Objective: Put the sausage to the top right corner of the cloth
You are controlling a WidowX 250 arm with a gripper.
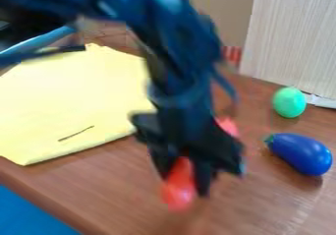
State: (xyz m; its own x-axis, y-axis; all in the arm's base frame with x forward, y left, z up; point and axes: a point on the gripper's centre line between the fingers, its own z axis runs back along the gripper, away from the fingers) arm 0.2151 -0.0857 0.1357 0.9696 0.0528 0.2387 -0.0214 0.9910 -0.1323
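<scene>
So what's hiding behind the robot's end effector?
A bit of something red peeks out from behind the end effector, with brown table beside it. The rest is covered, so I can't tell what it is.

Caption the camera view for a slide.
Black two-finger gripper holding a red toy sausage over a brown wood-look table, beside a spread yellow cloth.

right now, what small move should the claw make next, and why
Probably lift slightly and carry the red sausage up-left in the view, toward the yellow cloth: the claw has it between its fingers, but it's off the cloth, over the brown table.
</scene>
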